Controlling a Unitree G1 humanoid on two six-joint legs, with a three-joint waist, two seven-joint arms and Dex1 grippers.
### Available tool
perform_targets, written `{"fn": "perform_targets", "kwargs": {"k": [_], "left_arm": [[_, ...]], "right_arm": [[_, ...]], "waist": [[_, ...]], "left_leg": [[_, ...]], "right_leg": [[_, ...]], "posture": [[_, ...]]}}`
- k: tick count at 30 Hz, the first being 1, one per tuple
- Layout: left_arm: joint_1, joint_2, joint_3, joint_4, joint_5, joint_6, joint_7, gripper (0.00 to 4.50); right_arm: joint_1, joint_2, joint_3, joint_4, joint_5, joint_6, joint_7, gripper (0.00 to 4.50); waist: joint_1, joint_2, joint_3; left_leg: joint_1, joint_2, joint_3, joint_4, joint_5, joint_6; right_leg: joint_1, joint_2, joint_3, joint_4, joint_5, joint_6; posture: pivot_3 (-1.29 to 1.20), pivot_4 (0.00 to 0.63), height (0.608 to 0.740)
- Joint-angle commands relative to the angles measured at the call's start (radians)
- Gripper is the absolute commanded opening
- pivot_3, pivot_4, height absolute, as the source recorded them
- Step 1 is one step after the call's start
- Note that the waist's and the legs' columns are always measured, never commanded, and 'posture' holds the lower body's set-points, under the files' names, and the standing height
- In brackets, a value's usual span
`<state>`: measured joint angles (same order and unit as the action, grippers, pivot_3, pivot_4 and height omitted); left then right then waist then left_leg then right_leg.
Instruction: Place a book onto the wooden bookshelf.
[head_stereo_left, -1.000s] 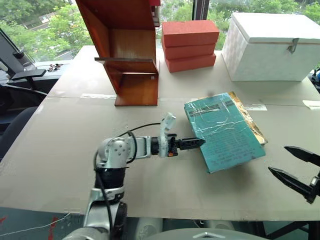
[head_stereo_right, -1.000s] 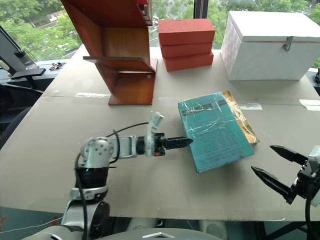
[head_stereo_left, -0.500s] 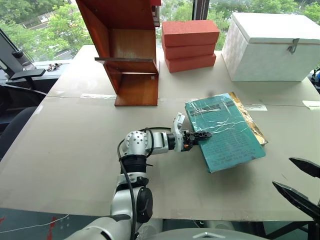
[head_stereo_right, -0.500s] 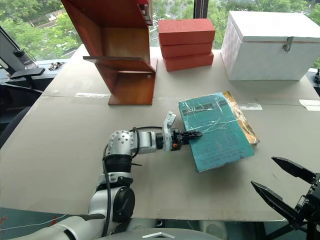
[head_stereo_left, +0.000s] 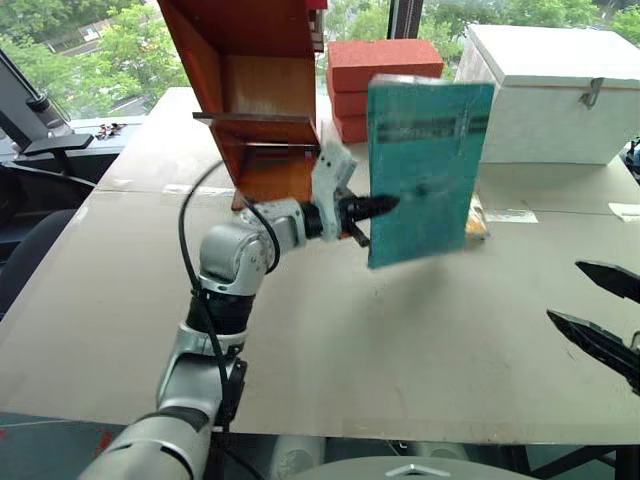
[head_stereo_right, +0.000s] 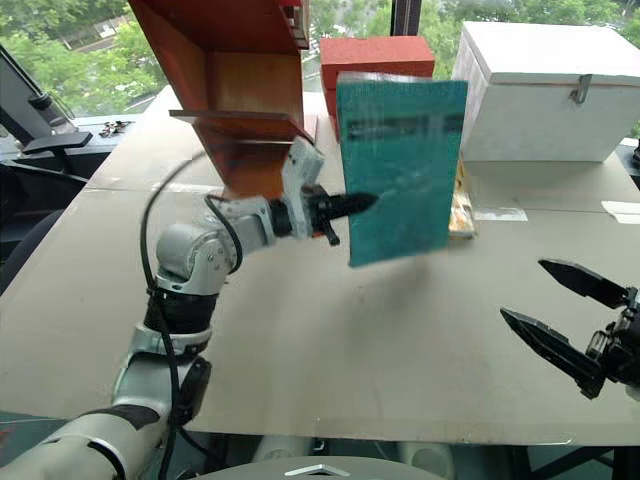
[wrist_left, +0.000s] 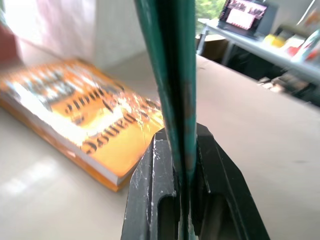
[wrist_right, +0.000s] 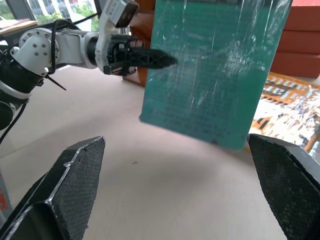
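- My left end effector (head_stereo_left: 378, 206): clenched on the left edge of the book (head_stereo_left: 425, 165), fingers pinching cover and wrap.
- The book: teal-green, plastic-wrapped, held upright and clear of the tabletop (head_stereo_left: 330, 330), just right of the wooden bookshelf (head_stereo_left: 255, 90).
- Yellow-brown book (wrist_left: 85, 127): lay flat on the tabletop behind the held book.
- My right end effector (head_stereo_right: 565, 320): released, fingers spread wide, holding nothing, low at the near right edge, well apart from the book.
- Background: stacked orange-red blocks (head_stereo_left: 385, 60), white lidded box (head_stereo_left: 560, 85).
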<state>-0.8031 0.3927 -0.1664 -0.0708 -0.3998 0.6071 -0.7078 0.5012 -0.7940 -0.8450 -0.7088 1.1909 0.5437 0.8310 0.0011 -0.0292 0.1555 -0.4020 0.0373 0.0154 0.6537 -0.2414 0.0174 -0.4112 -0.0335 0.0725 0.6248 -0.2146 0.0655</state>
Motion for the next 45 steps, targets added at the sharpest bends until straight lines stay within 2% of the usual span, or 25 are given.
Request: {"fn": "perform_targets", "kwargs": {"k": [1,6,12,16,21,31,45], "left_arm": [[-0.082,0.004,0.0,-0.045,0.135,-0.261,0.018,0.02],[-0.107,0.017,0.023,-0.089,0.233,-0.482,0.035,0.02],[-0.119,0.158,-0.006,-0.057,0.538,-0.765,0.094,0.02],[-0.162,0.268,0.015,-0.005,0.74,-0.829,0.175,0.02],[-0.137,0.373,0.034,-0.01,0.875,-0.775,0.175,0.02],[-0.038,0.489,0.065,-0.072,0.984,-0.606,0.083,0.02],[0.076,0.482,0.095,-0.175,1.021,-0.276,-0.037,0.02]], "right_arm": [[-0.089,-0.034,0.02,0.049,0.048,0.006,-0.031,4.5],[-0.219,-0.066,0.072,0.112,0.056,0.026,-0.044,4.5],[-0.348,-0.079,0.129,0.164,0.056,0.044,-0.05,4.5],[-0.469,-0.078,0.16,0.208,0.101,0.055,-0.084,4.5],[-0.598,-0.061,0.22,0.264,0.101,0.064,-0.093,4.5],[-0.742,-0.026,0.293,0.354,0.083,0.074,-0.098,4.5],[-0.836,0.005,0.35,0.414,0.039,0.077,-0.062,4.5]], "waist": [[0.003,0.0,0.0],[0.01,0.0,0.001],[0.01,0.0,0.001],[0.009,0.0,0.001],[0.008,0.0,0.001],[-0.017,0.0,0.003],[-0.014,0.0,0.004]], "left_leg": [[0.0,0.0,0.0,0.0,0.0,0.0],[-0.002,0.0,0.0,-0.001,0.0,0.0],[0.0,0.0,0.0,-0.001,0.0,0.0],[0.0,0.0,0.001,0.001,0.0,0.0],[0.0,0.001,0.001,0.0,0.0,0.0],[0.0,0.002,0.001,0.0,0.0,0.0],[0.0,0.002,0.001,0.0,0.0,0.0]], "right_leg": [[0.0,0.0,0.0,-0.001,0.0,0.0],[-0.001,0.0,0.0,-0.001,0.0,0.001],[-0.001,0.001,0.0,0.001,0.0,0.002],[0.0,0.001,0.0,0.001,0.0,0.002],[0.0,0.001,0.0,0.002,0.003,0.005],[-0.001,0.001,0.0,0.002,0.003,0.005],[-0.001,0.001,0.0,0.003,0.003,0.005]], "posture": [[0.0,0.15,0.74],[0.0,0.15,0.74],[0.0,0.15,0.74],[0.0,0.15,0.74],[0.0,0.15,0.74],[0.0,0.15,0.74],[0.0,0.15,0.74]]}}
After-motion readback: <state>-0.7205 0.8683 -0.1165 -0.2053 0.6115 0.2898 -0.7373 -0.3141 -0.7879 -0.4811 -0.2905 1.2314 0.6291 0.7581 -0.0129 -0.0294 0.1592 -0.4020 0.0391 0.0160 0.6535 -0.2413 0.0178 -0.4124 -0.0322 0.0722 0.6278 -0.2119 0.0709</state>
